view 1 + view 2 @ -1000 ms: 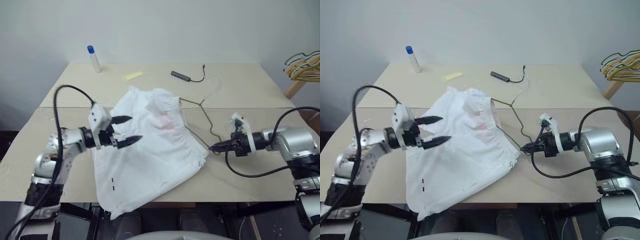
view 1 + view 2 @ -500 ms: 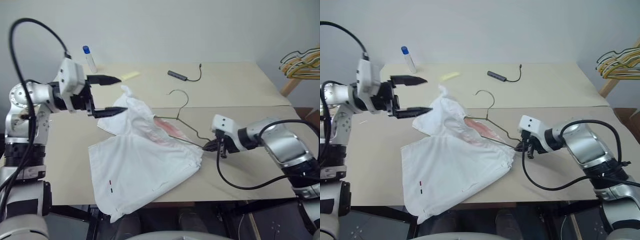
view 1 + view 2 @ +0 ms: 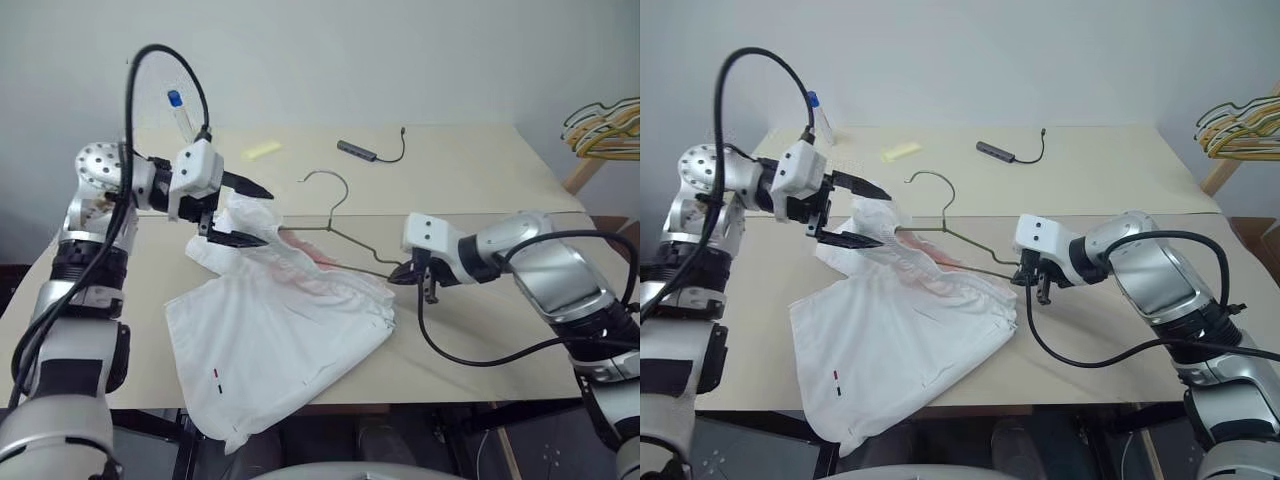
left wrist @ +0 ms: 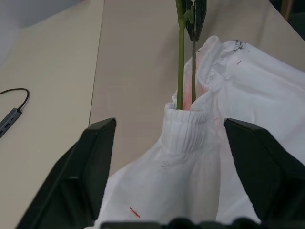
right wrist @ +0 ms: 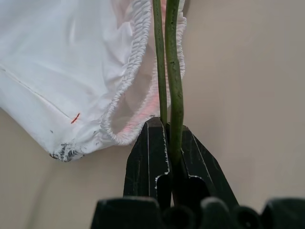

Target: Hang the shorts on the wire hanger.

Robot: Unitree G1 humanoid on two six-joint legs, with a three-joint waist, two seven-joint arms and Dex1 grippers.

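On the tan table (image 3: 480,170), the right gripper (image 3: 400,274) is pinching the wire hanger (image 3: 345,240); the left gripper (image 3: 255,215) is gaping around the shorts (image 3: 290,330).

you've got white shorts (image 3: 285,335) crumpled on table w/ waistband end lifted, olive wire hanger (image 3: 335,232) poking into waistband, silvery hook up, tilted

Test or lab room: 2 plain beige tables (image 3: 470,170) against a bare grey wall (image 3: 350,50), spare hangers (image 3: 605,125) at the side.
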